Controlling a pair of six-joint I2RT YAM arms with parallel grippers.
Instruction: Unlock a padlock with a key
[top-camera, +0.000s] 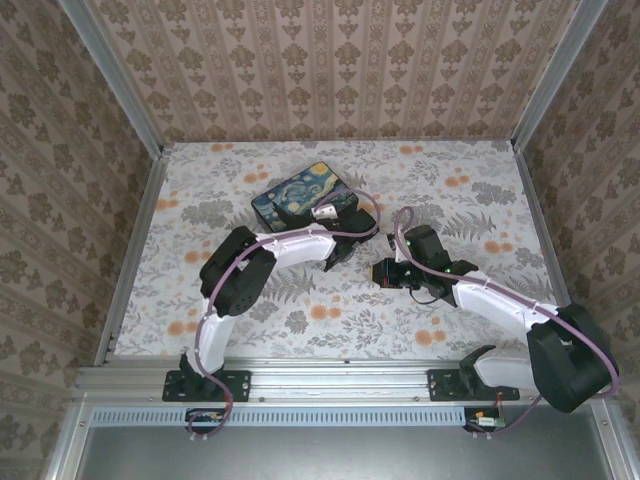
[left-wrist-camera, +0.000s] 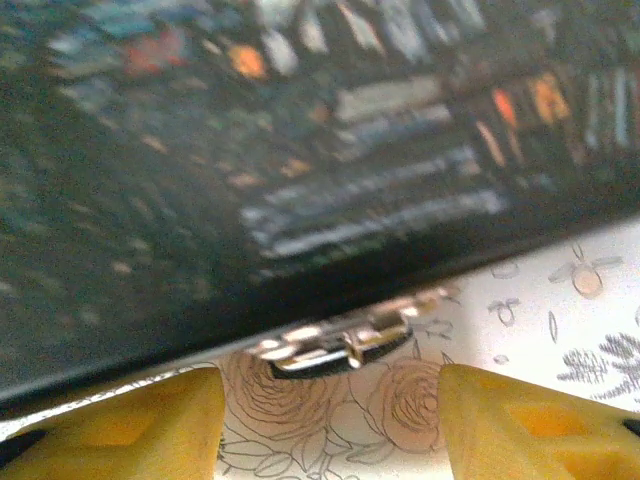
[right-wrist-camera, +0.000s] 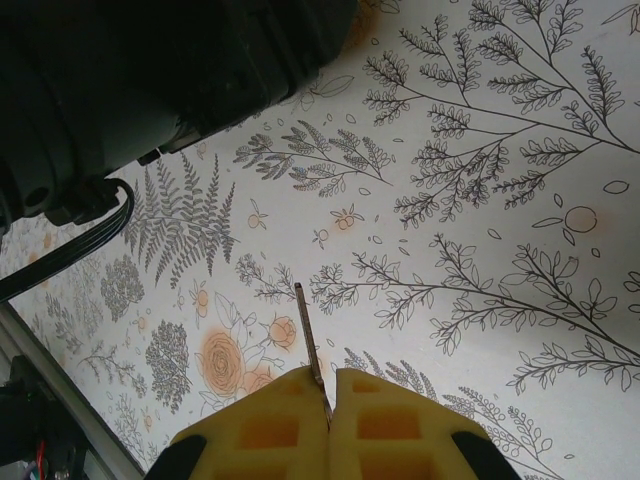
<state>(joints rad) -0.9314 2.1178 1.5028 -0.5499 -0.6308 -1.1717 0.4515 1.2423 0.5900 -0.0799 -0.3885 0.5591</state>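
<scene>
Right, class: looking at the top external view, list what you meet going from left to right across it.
left arm's base → painted box → right end effector, pinching the key → right arm's base

I can read no text or number anywhere, as the pale printed lines on the dark box (left-wrist-camera: 380, 190) are too blurred.

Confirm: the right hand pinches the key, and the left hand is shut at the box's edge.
The left hand is open: the left wrist view shows its fingers spread at the box edge. The right hand does pinch the key.
</scene>
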